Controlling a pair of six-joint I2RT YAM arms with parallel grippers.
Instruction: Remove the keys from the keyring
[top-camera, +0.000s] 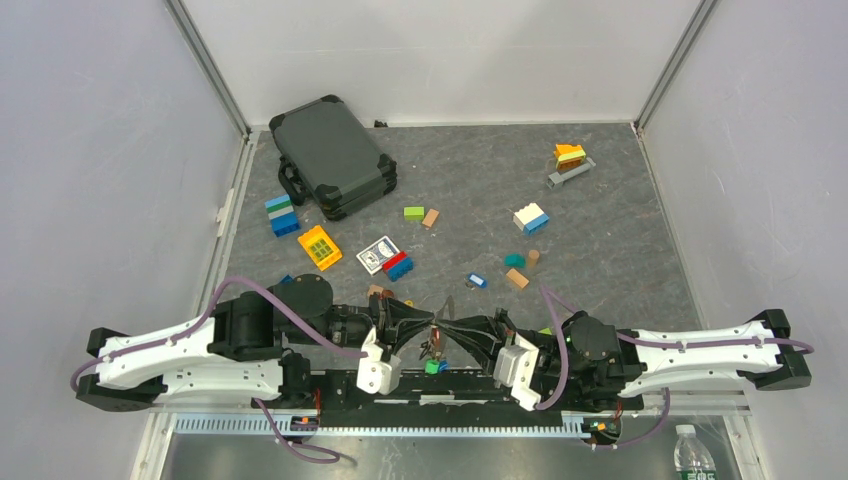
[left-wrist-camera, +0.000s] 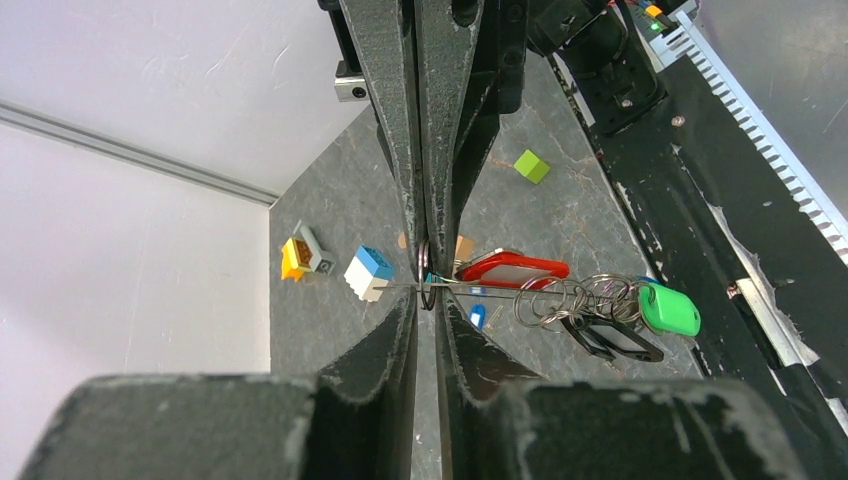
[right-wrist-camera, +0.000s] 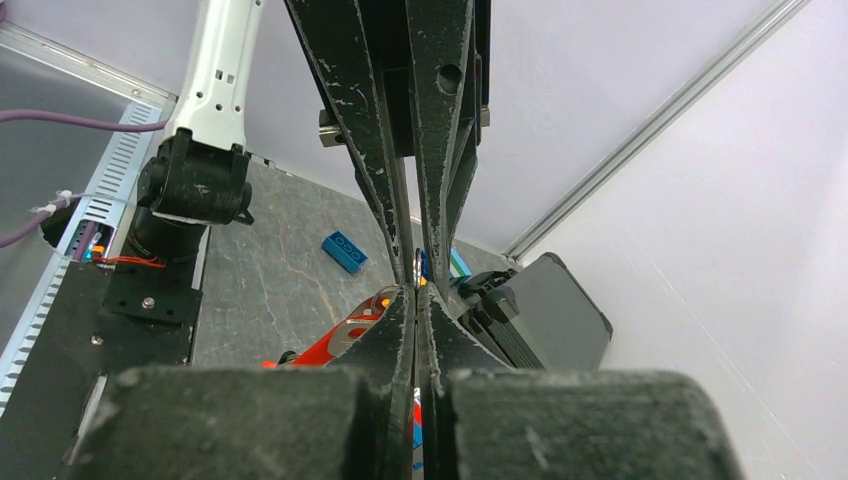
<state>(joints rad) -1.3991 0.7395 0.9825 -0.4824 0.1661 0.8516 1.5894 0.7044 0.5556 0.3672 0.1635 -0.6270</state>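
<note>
My two grippers meet tip to tip above the table's near edge. The left gripper (top-camera: 425, 335) (left-wrist-camera: 427, 290) is shut on the keyring (left-wrist-camera: 480, 291), a thin wire seen edge on, with a small metal ring (left-wrist-camera: 427, 272) between its tips. The right gripper (top-camera: 452, 335) (right-wrist-camera: 417, 290) is shut on the same wire just opposite; its fingers (left-wrist-camera: 395, 150) reach in from the side. Several small rings (left-wrist-camera: 570, 300) hang on the wire with a red key (left-wrist-camera: 515, 270), a green key (left-wrist-camera: 668, 310) and a black key (left-wrist-camera: 612, 340). A blue key (top-camera: 477, 281) lies loose on the table.
A dark case (top-camera: 332, 155) stands at the back left. A card box (top-camera: 378, 254) and coloured blocks (top-camera: 283, 215) (top-camera: 319, 247) (top-camera: 531, 218) (top-camera: 570, 157) are scattered mid-table. The black base rail (top-camera: 450, 385) runs right under the grippers. A bottle (top-camera: 690, 455) stands off the table, front right.
</note>
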